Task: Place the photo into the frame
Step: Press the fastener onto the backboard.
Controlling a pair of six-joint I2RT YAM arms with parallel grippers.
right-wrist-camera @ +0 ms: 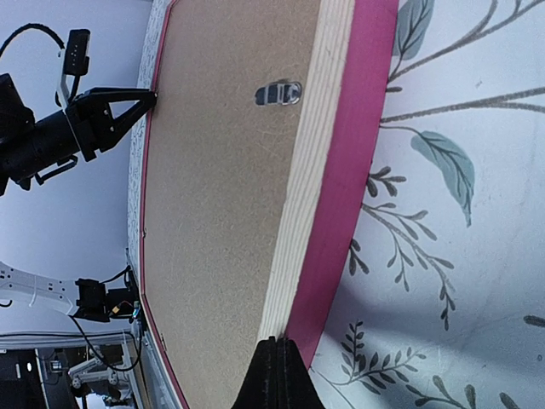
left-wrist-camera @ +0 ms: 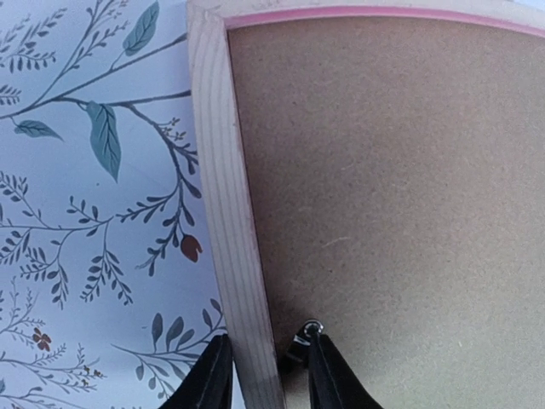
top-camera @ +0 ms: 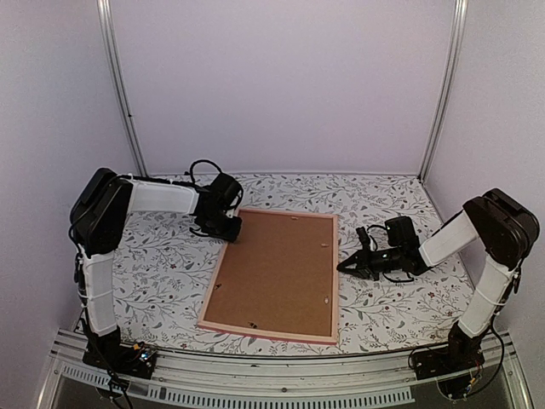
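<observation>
Top view: frame (top-camera: 272, 273) lay back-up on floral table (top-camera: 383, 204), brown board showing. Left gripper (top-camera: 232, 232) at its far left corner. Right gripper (top-camera: 347, 266) at its right edge.

Left wrist: fingers (left-wrist-camera: 213, 379) partly apart, astride pale rail (left-wrist-camera: 226, 213). Could not tell whether they pinched it.

Right wrist: fingers pressed together, empty, tips against pink outer side.

L gripper (top-camera: 230, 233) jaws slightly apart, R gripper (top-camera: 346, 267) closed tight, both low.
</observation>
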